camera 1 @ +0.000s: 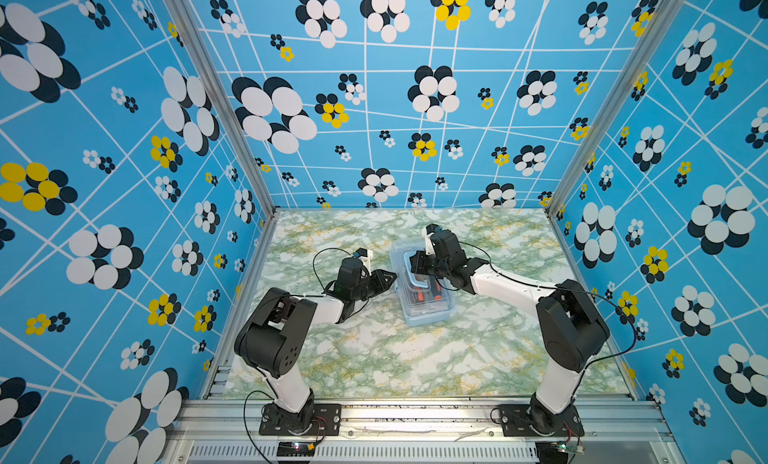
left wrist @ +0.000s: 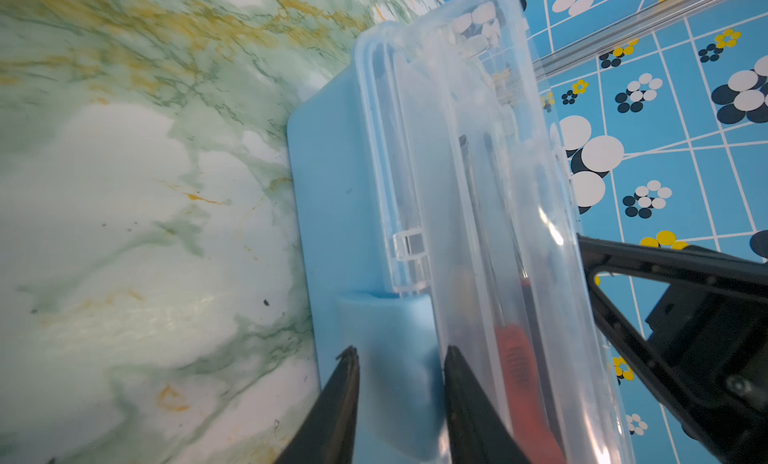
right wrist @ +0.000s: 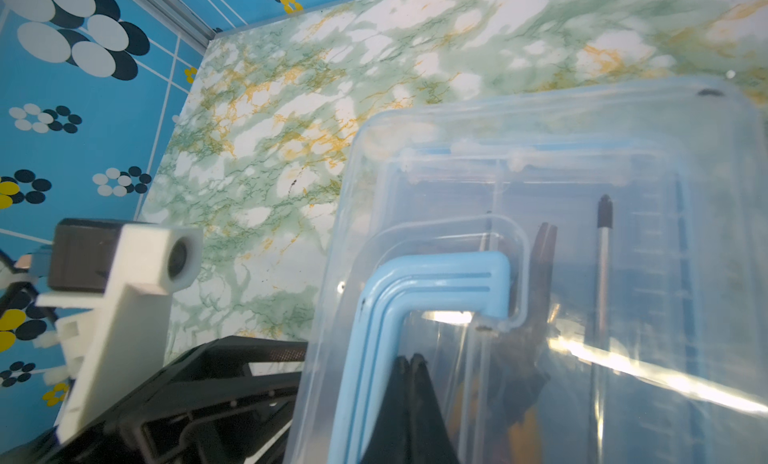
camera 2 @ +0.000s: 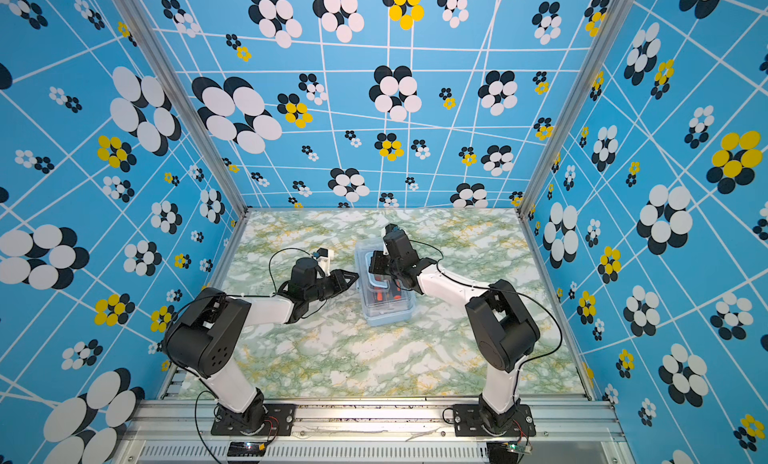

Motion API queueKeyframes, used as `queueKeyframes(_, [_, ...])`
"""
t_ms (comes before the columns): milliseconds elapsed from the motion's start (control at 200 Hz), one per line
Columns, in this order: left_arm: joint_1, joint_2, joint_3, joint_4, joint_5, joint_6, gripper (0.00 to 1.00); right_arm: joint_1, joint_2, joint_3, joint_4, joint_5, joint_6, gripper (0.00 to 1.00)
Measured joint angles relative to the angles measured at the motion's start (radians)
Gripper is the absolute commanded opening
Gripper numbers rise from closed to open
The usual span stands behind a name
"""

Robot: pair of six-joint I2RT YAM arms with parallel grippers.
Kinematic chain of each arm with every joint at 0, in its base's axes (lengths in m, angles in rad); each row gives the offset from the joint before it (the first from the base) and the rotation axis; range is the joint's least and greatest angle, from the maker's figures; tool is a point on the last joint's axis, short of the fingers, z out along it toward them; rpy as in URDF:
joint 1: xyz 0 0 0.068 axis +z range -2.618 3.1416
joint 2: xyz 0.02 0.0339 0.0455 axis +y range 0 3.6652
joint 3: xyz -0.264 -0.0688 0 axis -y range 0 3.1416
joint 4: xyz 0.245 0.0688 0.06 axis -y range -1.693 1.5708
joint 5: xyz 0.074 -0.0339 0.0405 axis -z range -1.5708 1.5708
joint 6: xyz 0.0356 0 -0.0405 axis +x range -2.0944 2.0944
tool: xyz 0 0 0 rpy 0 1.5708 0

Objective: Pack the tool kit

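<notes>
— Where is the box?

— The box (camera 1: 428,314) lies near the middle of the green-marbled table (camera 1: 374,358), a little toward the back wall. One short end points toward the arms' bases. It is pale blue and see-through. The clear lid (left wrist: 498,150) is on it, and a blue handle (right wrist: 436,274) sits on the lid.

— What is inside?

— Through the lid I make out orange-and-black screwdrivers (camera 1: 419,293) lying lengthwise. In the right wrist view the dark nose of the pliers (right wrist: 544,254) shows beside the handle. The rest is too blurred to name.

— And the left gripper?

— The left gripper (left wrist: 401,356) is low at the box's left long side. Its jaws are spread a little, with one fingertip on each side of the blue latch (left wrist: 390,324) on that wall. Whether the tips touch the latch, I cannot tell.

— The right one?

— The right gripper (right wrist: 409,360) reaches across over the top of the box. Its jaws are pressed together with nothing between them. The tip lies over the lid, inside the bend of the handle. I cannot tell whether it bears down on the lid.

— What surrounds them?

— Blue walls (camera 1: 124,150) printed with white, black and yellow flowers.
</notes>
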Motion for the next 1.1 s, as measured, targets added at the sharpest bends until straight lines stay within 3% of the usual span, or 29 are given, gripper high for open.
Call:
queueKeyframes(200, [0.0,-0.008,0.026,-0.051,-0.006,0.018,0.26,-0.001,0.0,0.0,0.001,-0.003,0.003,0.0])
queueKeyframes(485, [0.009,-0.017,0.027,-0.054,-0.005,0.019,0.23,-0.001,0.0,0.0,0.001,-0.003,0.003,0.0])
queueKeyframes(685, [0.008,-0.019,0.026,-0.079,0.013,0.027,0.31,-0.001,0.0,0.002,-0.001,-0.004,0.003,0.0])
queueKeyframes(1100, [0.011,-0.019,0.026,-0.084,0.017,0.026,0.29,-0.017,0.015,0.017,-0.008,-0.054,0.012,0.0])
